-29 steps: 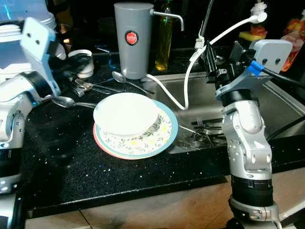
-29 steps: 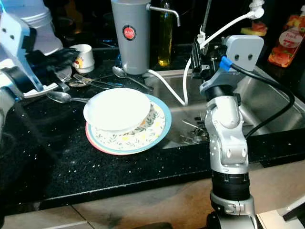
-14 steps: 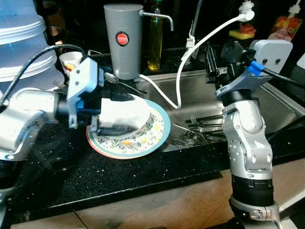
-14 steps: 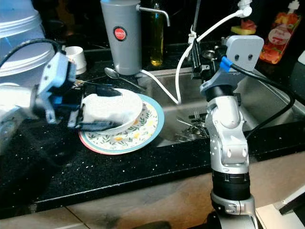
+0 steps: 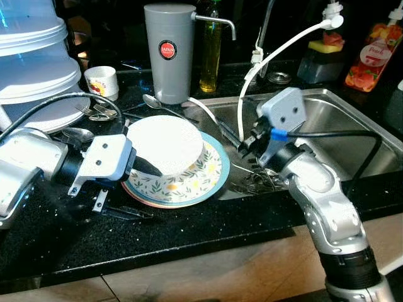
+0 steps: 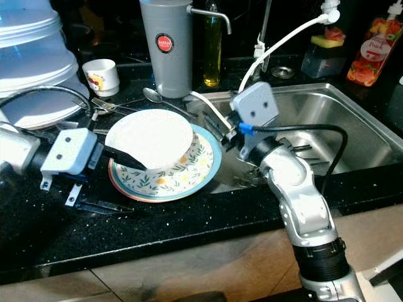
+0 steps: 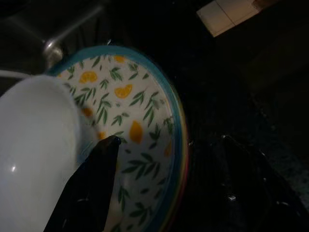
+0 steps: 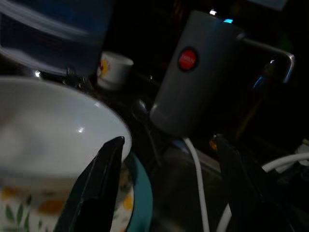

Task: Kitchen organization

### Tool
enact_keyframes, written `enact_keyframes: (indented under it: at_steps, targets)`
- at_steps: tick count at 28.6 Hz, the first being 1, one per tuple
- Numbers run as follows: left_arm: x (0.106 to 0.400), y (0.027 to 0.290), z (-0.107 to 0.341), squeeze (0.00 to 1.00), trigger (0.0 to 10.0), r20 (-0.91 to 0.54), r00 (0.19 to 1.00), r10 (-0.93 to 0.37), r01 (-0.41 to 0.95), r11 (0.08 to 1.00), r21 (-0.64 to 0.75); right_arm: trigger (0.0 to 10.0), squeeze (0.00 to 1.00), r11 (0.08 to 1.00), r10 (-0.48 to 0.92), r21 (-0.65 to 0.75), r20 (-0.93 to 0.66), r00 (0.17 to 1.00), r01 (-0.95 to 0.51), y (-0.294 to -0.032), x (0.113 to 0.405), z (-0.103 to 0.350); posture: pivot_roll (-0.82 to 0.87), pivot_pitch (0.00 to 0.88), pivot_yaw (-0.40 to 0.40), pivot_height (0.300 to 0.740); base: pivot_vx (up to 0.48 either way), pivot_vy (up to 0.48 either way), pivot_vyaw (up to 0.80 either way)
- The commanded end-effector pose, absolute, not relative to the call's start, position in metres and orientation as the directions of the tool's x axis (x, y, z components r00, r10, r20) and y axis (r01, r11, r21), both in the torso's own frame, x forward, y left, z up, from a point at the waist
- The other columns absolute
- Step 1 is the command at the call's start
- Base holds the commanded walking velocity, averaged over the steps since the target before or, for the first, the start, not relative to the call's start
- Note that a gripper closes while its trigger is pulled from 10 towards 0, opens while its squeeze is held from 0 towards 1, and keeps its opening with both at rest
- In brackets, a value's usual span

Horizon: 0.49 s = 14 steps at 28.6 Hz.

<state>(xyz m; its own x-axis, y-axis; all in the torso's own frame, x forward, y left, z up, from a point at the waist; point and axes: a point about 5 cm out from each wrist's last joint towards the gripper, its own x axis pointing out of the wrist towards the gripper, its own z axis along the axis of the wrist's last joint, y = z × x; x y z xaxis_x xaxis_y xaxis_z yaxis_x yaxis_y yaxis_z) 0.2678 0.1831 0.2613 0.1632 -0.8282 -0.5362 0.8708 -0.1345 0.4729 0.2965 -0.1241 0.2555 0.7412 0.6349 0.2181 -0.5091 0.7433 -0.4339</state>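
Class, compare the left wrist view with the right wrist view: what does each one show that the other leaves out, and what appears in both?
Left wrist view alone: the floral plate's orange-and-leaf pattern nearly whole, with one left gripper finger lying on the plate against the white bowl.

Right wrist view alone: the grey dispenser with its red badge, a small white cup and a white cable.

Both: the white bowl sitting on the plate, seen to the left of two open black fingers.
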Motion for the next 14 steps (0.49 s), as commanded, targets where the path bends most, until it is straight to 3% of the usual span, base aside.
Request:
enact_keyframes:
  at_steps: [1,6,7,8,10,11,14]
  targets:
    - [0.277,0.183,0.254,0.0,10.0,-0.537,0.229,-0.812,0.859,-0.091,0.503,10.0,0.0,0.679,0.689,-0.466,0.135,0.712,-0.568,-0.124,0.29,0.249,0.04,0.0,-0.016,0.74,0.0,0.0,0.0]
    - [0.284,0.179,0.25,0.0,10.0,-0.509,0.268,-0.818,0.845,-0.053,0.532,10.0,0.0,0.627,0.725,-0.481,0.072,0.685,-0.613,-0.131,0.284,0.246,0.03,0.0,-0.019,0.74,0.0,0.0,0.0]
    - [0.285,0.178,0.248,0.0,6.5,-0.506,0.273,-0.818,0.84,-0.055,0.54,10.0,0.0,0.623,0.727,-0.482,0.066,0.683,-0.616,-0.133,0.283,0.247,0.03,0.0,-0.019,0.74,0.0,0.0,0.0]
    - [0.286,0.177,0.247,0.0,4.2,-0.503,0.279,-0.818,0.834,-0.053,0.549,10.0,0.0,0.62,0.728,-0.483,0.064,0.682,-0.618,-0.135,0.282,0.247,0.03,0.0,-0.019,0.74,0.0,0.0,0.0]
    - [0.287,0.176,0.247,0.0,4.2,-0.495,0.283,-0.822,0.83,-0.049,0.556,10.0,0.0,0.623,0.726,-0.484,0.068,0.684,-0.614,-0.136,0.282,0.248,0.02,0.0,-0.017,0.74,0.0,0.0,0.0]
    - [0.289,0.175,0.249,0.0,0.0,-0.481,0.293,-0.826,0.82,-0.042,0.57,10.0,0.0,0.627,0.724,-0.484,0.073,0.686,-0.611,-0.137,0.282,0.25,0.02,0.0,-0.017,0.74,0.0,0.0,0.0]
    - [0.295,0.169,0.257,0.0,0.0,-0.422,0.319,-0.848,0.789,-0.009,0.615,10.0,0.0,0.643,0.716,-0.48,0.1,0.691,-0.597,-0.141,0.281,0.254,0.02,0.0,-0.017,0.74,0.0,0.0,0.0]
